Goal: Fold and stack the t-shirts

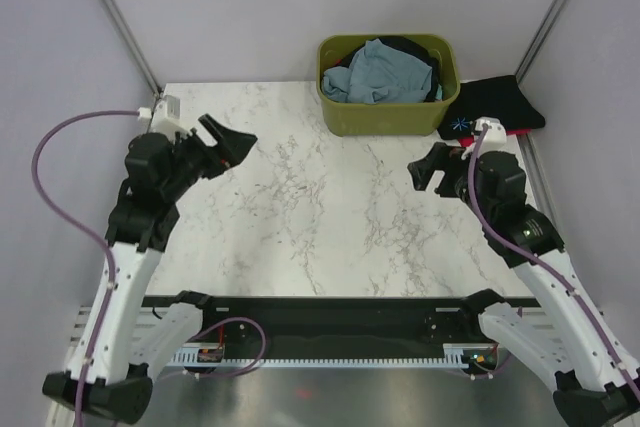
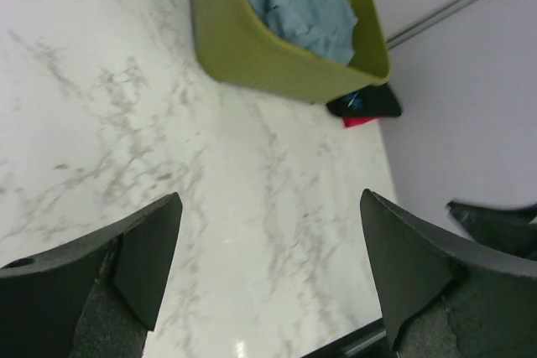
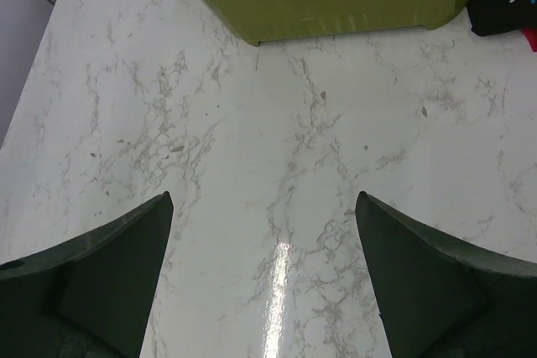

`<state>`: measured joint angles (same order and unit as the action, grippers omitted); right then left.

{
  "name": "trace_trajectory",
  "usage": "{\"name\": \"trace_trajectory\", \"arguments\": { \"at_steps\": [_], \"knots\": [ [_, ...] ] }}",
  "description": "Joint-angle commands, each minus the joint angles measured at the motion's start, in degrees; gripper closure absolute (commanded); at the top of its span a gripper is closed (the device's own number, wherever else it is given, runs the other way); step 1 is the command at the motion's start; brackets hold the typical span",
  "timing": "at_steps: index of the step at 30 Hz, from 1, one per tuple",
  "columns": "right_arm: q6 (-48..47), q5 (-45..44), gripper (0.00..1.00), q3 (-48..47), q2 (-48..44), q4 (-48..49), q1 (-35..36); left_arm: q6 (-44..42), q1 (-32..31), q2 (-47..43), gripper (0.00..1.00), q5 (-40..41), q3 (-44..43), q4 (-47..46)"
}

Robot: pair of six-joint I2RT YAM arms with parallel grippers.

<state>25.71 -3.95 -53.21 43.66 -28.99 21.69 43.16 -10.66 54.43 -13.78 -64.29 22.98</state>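
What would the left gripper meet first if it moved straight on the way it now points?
The left gripper would probably meet the olive bin or the wall behind it first; depth is unclear.

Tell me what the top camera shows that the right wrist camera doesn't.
Only the top view: both arms whole, the left fingers spread, and the inside of the olive bin, the teal-blue t-shirt heaped over black fabric. Only the right wrist view: the right fingers close up, wide apart, nothing between them. Both: the olive bin, the marble table, a sliver of teal at the rim, and the black t-shirt with blue print beside the bin, a red edge under it.
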Motion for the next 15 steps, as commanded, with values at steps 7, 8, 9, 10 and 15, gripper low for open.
{"name": "trace_trajectory", "arguments": {
  "at_steps": [7,8,9,10,15],
  "knots": [
    [-4.71,-1.68,0.02,-10.67,12.66,9.48,0.28,-20.76,-0.77,-24.89,0.0,12.53,14.01,19.47],
    [-4.88,-1.59,0.02,-13.99,14.42,9.31,0.28,-20.14,-1.29,-26.56,0.0,13.25,14.54,19.56],
    [-5.06,-1.94,0.02,-15.68,18.0,9.39,0.28,-20.39,-1.3,-29.53,0.01,12.82,14.46,19.47],
    [-5.23,-2.29,0.02,-17.44,19.87,9.39,0.28,-20.65,-1.3,-30.61,0.0,12.99,14.46,19.38],
    [-6.99,-5.28,0.02,-30.53,34.52,9.57,0.28,-17.94,-1.3,-37.02,0.0,18.35,19.2,17.37]
  ]
}}
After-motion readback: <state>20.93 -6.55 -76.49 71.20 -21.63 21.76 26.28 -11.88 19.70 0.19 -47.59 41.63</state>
